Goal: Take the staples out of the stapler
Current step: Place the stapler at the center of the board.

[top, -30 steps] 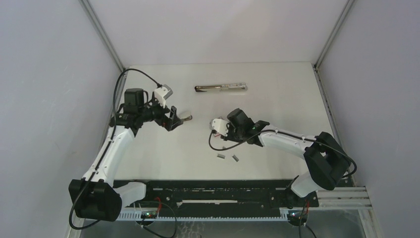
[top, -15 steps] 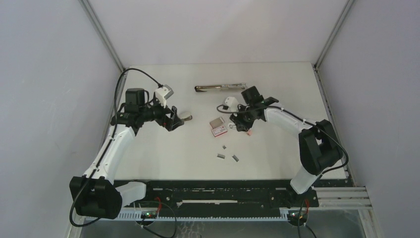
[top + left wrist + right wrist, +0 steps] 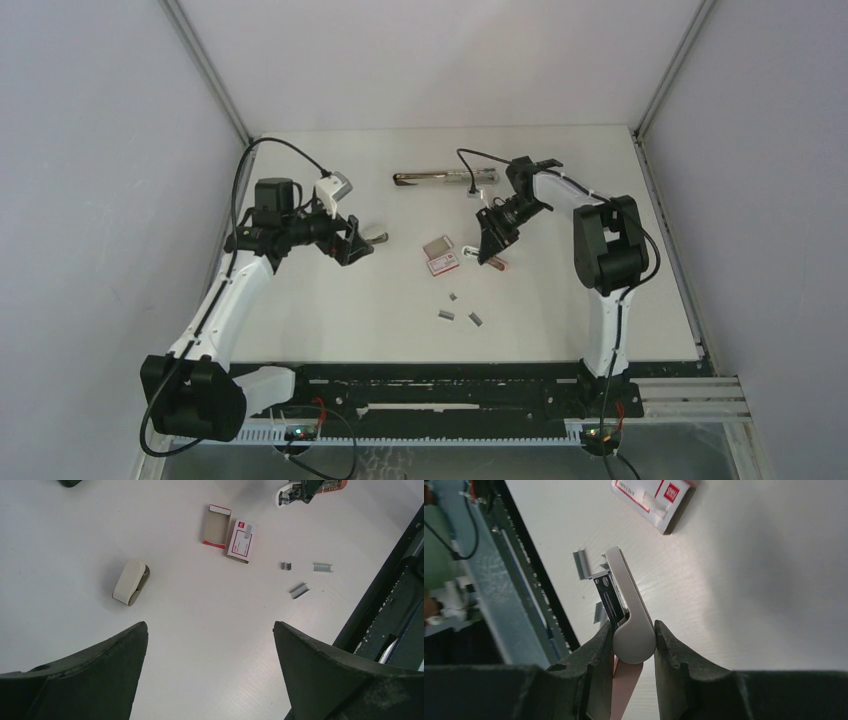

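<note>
My right gripper (image 3: 634, 630) is shut on the rounded rear end of a small white stapler (image 3: 626, 600), held above the table with its black magazine (image 3: 607, 596) showing along one side. Below it, grey staples (image 3: 581, 562) lie loose on the table; the top view shows three short strips (image 3: 445, 315). The right gripper (image 3: 492, 245) hangs just right of the red-and-white box (image 3: 440, 255). A second, cream stapler (image 3: 130, 582) lies on the table ahead of my open left gripper (image 3: 210, 625), which has nothing between its fingers.
The box is apart as an open tray (image 3: 216, 526) and a sleeve (image 3: 241, 534). A long silver metal tool (image 3: 445, 177) lies at the back. A pink strip (image 3: 626, 685) is held in the right gripper. The black rail (image 3: 450, 385) borders the near edge.
My right arm has swung from over the box up and to the right with the white stapler, uncovering the box. The left arm has stayed put.
</note>
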Controlling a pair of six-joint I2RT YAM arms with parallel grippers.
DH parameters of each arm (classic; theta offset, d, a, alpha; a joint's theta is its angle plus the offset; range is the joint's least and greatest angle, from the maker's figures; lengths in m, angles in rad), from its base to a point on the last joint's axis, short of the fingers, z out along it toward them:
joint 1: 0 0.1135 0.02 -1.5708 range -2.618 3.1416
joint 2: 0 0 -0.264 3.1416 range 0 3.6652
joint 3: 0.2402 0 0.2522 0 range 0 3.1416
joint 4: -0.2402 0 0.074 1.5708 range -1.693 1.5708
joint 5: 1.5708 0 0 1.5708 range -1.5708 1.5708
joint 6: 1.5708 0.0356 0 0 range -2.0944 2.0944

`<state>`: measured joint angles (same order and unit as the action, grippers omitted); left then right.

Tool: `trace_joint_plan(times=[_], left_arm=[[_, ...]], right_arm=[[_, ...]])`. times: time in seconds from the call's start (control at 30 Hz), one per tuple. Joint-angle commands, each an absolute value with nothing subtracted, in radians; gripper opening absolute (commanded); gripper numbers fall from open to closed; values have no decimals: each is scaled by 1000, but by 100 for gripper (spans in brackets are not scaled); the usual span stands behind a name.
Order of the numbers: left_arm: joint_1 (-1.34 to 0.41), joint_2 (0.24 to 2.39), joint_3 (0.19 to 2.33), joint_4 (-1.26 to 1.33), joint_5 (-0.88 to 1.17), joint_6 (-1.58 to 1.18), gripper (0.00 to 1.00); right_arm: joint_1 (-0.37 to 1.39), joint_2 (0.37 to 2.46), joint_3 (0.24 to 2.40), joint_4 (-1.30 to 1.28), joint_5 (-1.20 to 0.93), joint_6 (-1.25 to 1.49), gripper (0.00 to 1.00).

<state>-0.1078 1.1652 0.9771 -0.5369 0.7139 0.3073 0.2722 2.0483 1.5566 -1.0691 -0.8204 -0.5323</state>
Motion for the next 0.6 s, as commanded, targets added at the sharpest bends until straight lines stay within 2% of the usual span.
trace_joint_plan(times=[0.0,0.13,0.3,0.57], left_arm=[[-116,1164,969,-530,747,329,100],[-154,1163,976,-530,723,361,100],[-308,1183,993,-498,595,500,100],[-567,1408,1149,-503,420,691,100]], right_arm=[[244,2102,1602,-1209,-948,-494,23],[236,2135,1601,-1227,-948,-480,23],[223,2193,1621,-1265,-960,-468,23],[202,2248,1618,-1293,-960,-465,24]])
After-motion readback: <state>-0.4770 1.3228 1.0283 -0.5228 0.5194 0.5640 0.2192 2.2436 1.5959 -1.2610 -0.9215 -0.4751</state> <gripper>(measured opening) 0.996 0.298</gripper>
